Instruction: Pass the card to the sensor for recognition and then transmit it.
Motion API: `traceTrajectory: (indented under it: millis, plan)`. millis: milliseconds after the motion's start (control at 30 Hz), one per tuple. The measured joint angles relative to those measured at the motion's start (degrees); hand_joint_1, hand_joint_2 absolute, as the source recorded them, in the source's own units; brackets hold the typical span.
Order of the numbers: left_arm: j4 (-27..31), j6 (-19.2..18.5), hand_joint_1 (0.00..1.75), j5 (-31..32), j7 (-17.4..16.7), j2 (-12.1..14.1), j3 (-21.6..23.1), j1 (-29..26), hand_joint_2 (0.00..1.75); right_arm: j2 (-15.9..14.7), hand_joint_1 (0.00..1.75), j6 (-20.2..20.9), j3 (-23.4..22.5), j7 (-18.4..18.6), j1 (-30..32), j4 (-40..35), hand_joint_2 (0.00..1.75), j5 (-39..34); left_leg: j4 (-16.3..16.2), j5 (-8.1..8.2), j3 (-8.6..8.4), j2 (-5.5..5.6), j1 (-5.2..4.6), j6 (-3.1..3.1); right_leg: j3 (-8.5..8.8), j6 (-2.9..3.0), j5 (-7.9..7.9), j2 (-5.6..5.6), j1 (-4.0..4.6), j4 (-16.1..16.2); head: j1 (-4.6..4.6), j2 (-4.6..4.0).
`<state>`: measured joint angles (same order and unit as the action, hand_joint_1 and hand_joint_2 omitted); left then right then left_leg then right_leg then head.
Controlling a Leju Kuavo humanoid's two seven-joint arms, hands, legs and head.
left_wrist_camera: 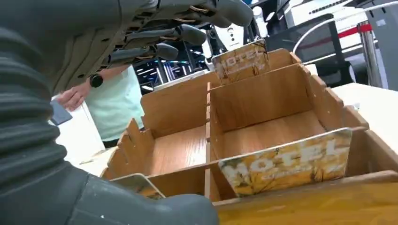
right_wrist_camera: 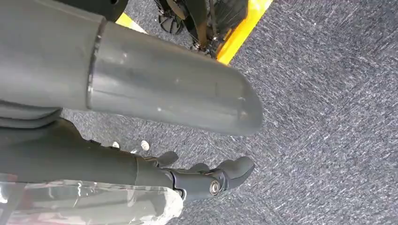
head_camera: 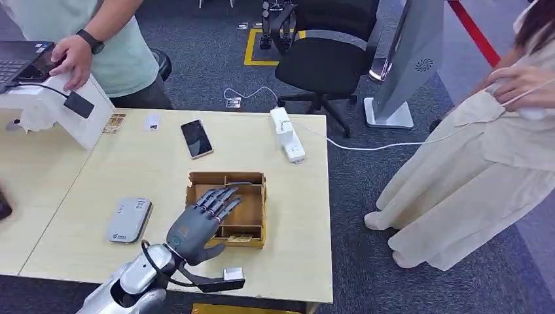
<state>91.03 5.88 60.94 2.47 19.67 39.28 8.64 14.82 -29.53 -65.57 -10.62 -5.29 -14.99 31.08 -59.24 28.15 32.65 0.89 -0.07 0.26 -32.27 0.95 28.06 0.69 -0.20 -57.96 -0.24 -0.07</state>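
Note:
A wooden divided box stands near the table's front edge. A yellow "MOTEL" card stands upright in its near slot, seen also as a thin card in the head view. Another such card stands at the far wall, and a third card peeks out beside my thumb. My left hand hovers over the box with fingers stretched out and apart, holding nothing. A flat grey card sensor lies left of the box. My right hand hangs over the carpet, holding nothing.
A phone and a white power strip lie farther back on the table. At the far left, a person rests a hand by a laptop on a white stand. Another person in beige stands to the right.

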Motion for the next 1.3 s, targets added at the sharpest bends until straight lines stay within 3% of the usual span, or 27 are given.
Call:
traceTrajectory:
  millis: [567, 1033, 1300]
  plan:
    - [-0.11, 0.20, 0.00, 1.01, -1.05, 1.97, -0.02, 0.14, 1.75, 0.00, 0.00, -0.09, 0.00, 0.20, 0.03, -0.02, 0.00, -0.02, 0.00, 0.00, 0.00, 0.00, 0.00, 0.00, 0.00, 0.00, 0.00, 0.00, 0.00, 0.00, 0.00, 0.02]
    - [0.61, 0.65, 0.00, 2.38, -1.95, 5.05, -1.29, -2.53, 1.75, 0.00, 0.00, -0.22, -0.09, 0.17, 0.37, -0.17, 0.00, -0.61, 0.01, 0.00, 0.00, 0.00, 0.00, 0.00, 0.01, 0.00, 0.00, 0.00, 0.00, -0.01, 0.00, 0.00]
    - [4.26, 2.60, 0.00, 2.71, -2.01, 7.14, -5.14, -7.74, 1.75, 0.09, 0.00, -1.18, -0.50, 0.20, 0.48, -0.35, 0.00, -1.07, 0.01, 0.01, 0.01, -0.01, 0.01, -0.01, -0.01, 0.00, 0.02, 0.01, 0.01, -0.01, 0.00, 0.02]
